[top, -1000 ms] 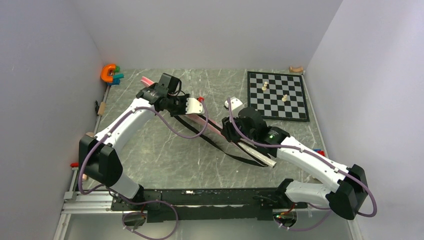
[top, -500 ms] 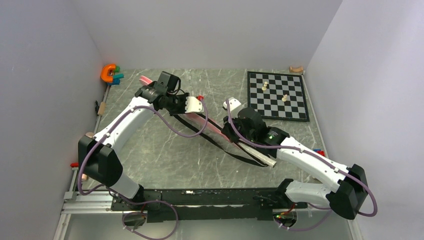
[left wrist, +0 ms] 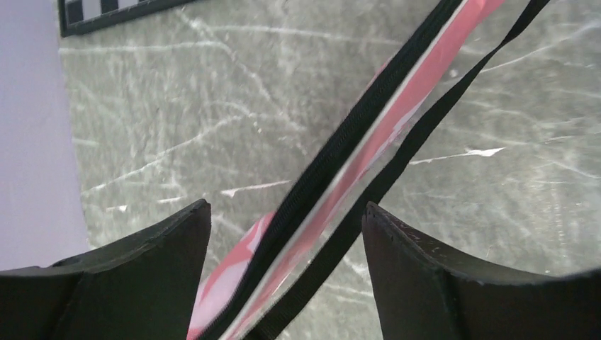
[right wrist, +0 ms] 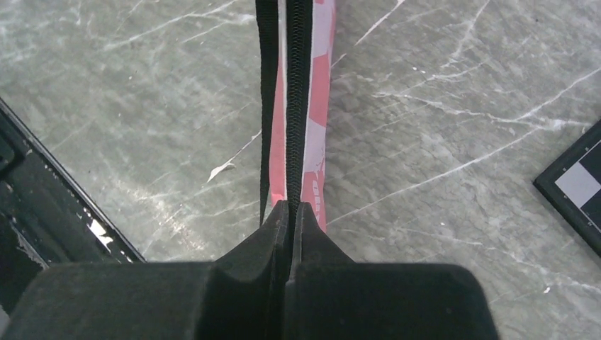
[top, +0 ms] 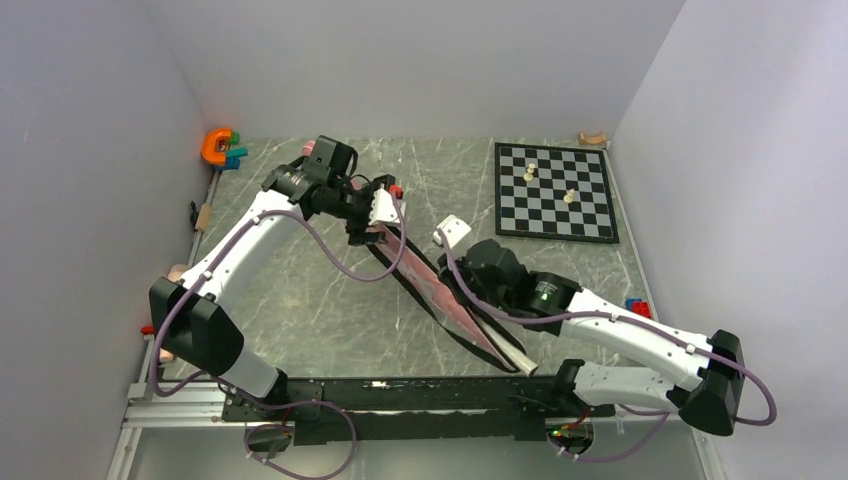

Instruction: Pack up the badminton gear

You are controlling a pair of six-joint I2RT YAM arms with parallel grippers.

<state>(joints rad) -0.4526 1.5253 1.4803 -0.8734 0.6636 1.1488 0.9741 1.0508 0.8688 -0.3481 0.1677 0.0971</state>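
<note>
The long pink racket bag (top: 428, 278) with its black strap (top: 398, 272) lies slantwise from the table's back left toward the near rail. My left gripper (top: 366, 226) hovers at its middle part, open; in the left wrist view the bag (left wrist: 418, 106) and strap (left wrist: 397, 166) pass between the spread fingers of the left gripper (left wrist: 287, 207) without touching them. My right gripper (top: 463, 297) is further down the bag, shut on its black zipper edge; the right wrist view shows the right gripper (right wrist: 290, 207) clamped on the bag (right wrist: 317, 92). No other badminton gear shows.
A black-and-white chessboard (top: 555, 190) with pale pieces lies at the back right. An orange and teal toy (top: 222, 147) sits in the back left corner. The black base rail (top: 400, 395) runs along the near edge, close to the bag's near end.
My left gripper has opened and let go of the bag's middle part. The right gripper has closed on the bag and pulled it, swinging its near end toward the rail.
</note>
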